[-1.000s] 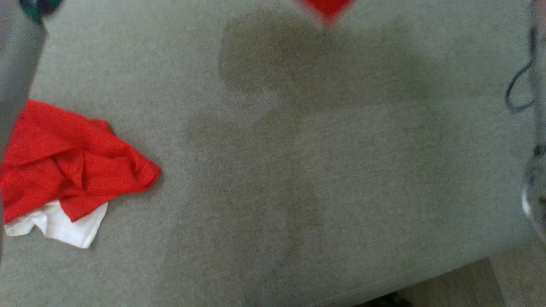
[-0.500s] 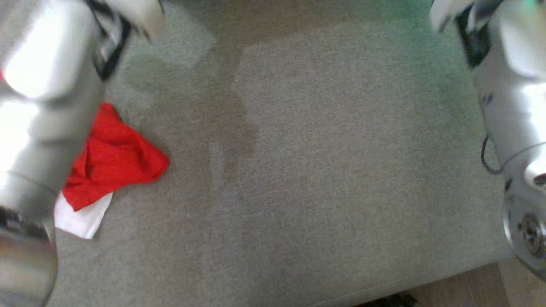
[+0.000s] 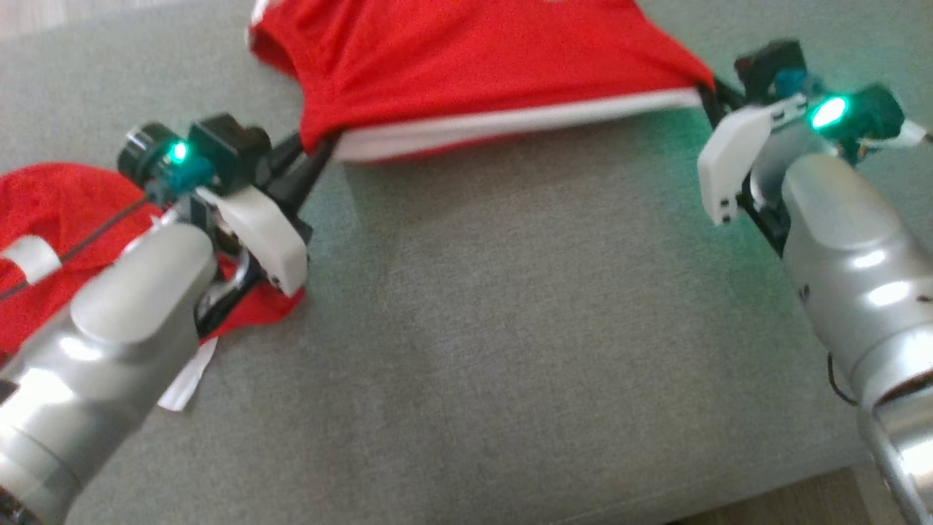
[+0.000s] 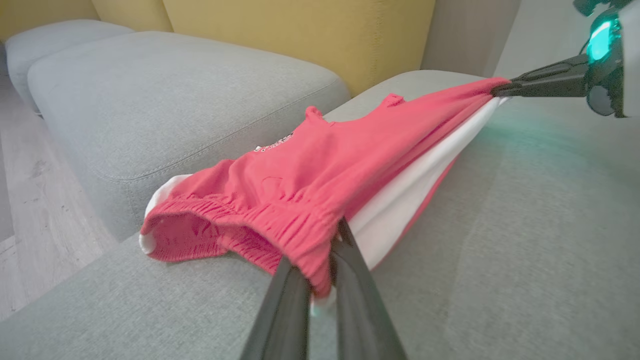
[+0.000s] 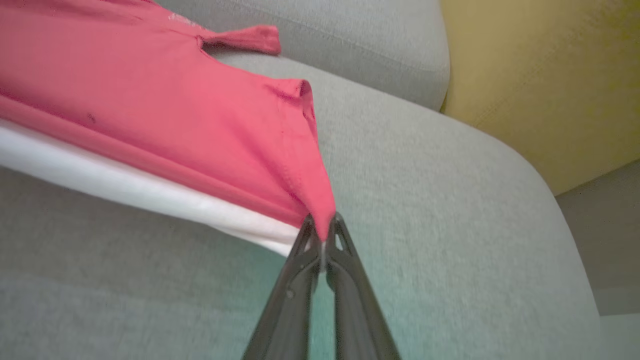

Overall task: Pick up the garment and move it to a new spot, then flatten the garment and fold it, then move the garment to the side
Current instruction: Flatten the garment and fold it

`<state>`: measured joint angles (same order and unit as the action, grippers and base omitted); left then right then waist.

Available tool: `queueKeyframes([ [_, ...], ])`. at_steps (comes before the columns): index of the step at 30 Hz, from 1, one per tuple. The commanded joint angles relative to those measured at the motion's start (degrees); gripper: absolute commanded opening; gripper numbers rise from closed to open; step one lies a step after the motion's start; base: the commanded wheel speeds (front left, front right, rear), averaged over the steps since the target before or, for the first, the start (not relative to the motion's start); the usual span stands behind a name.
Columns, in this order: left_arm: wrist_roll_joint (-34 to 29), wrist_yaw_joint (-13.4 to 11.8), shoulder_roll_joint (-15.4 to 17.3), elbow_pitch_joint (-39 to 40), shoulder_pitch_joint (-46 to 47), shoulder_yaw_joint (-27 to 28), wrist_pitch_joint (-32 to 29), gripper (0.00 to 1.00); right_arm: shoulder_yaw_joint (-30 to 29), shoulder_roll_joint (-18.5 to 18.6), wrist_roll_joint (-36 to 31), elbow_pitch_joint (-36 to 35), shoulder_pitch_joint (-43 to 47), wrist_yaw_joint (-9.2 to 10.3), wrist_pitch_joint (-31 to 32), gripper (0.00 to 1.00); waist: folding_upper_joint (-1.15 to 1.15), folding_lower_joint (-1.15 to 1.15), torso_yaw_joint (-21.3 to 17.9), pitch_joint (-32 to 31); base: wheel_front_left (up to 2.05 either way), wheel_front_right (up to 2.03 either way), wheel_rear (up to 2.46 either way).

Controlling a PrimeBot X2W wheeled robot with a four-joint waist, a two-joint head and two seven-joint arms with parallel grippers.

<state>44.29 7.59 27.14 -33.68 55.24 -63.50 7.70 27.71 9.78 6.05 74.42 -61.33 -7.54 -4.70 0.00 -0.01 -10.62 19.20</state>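
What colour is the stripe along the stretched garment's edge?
White, on the red fabric garment; clearest in the left wrist view.

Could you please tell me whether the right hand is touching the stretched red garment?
Touching. The right wrist view shows the right hand shut on a corner of the red garment, fabric pinched between its fingers.

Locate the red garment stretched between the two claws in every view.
Head view: red garment across the top centre.
Left wrist view: centre, rising toward the upper right.
Right wrist view: upper left, narrowing down to the centre.
Shared landmark: its white stripe.
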Motion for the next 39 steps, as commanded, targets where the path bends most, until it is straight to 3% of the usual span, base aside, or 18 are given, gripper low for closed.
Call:
queueKeyframes([
  [1, 0.1, -0.2, 3.0, 1.4, 1.3, 1.9, 0.4, 0.00, 1.6, 1.3, 1.4, -1.0, 0.8, 0.05, 0.7, 0.00, 0.00, 0.01, -0.3, -1.7, 0.00, 0.00, 0.00],
  [6, 0.6, -2.2, 4.2, 5.5, -3.4, 0.9, 0.5, 0.00, 10.6, 4.8, 9.9, -5.7, 5.6, 0.05, 5.6, 0.00, 0.00, 0.01, -1.3, -5.1, 0.00, 0.00, 0.00],
  [12, 1.9, -5.6, 5.2, 12.1, -9.1, 0.1, 0.1, 0.00, 18.4, 12.8, 21.8, -16.4, 11.0, 0.05, 10.7, 0.00, 0.00, 0.01, -2.3, -8.3, 0.00, 0.00, 0.00],
  [17, 2.6, -8.2, 5.3, 17.4, -13.0, -1.0, -1.0, 0.00, 21.6, 19.7, 28.8, -23.9, 15.6, 0.05, 13.5, 0.00, 0.00, 0.01, -2.6, -9.9, 0.00, 0.00, 0.00],
  [23, 3.7, -10.7, 5.1, 22.9, -15.6, -1.4, -1.9, 0.00, 20.8, 25.3, 32.9, -30.1, 18.4, 0.05, 13.6, 0.00, 0.00, 0.01, -2.0, -9.8, 0.00, 0.00, 0.00],
  [31, 4.1, -13.4, 4.3, 24.5, -13.8, 0.7, -1.4, 0.00, 15.2, 25.1, 30.7, -33.3, 17.0, 0.05, 8.9, 0.00, 0.00, 0.01, 0.4, -7.3, 0.00, 0.00, 0.00],
  [39, 4.9, -13.0, 2.3, 22.7, -9.7, 2.4, -2.2, 0.00, 9.2, 22.0, 24.8, -31.8, 10.9, 0.05, 5.9, 0.00, 0.00, 0.01, 4.5, -3.5, 0.00, 0.00, 0.00],
])
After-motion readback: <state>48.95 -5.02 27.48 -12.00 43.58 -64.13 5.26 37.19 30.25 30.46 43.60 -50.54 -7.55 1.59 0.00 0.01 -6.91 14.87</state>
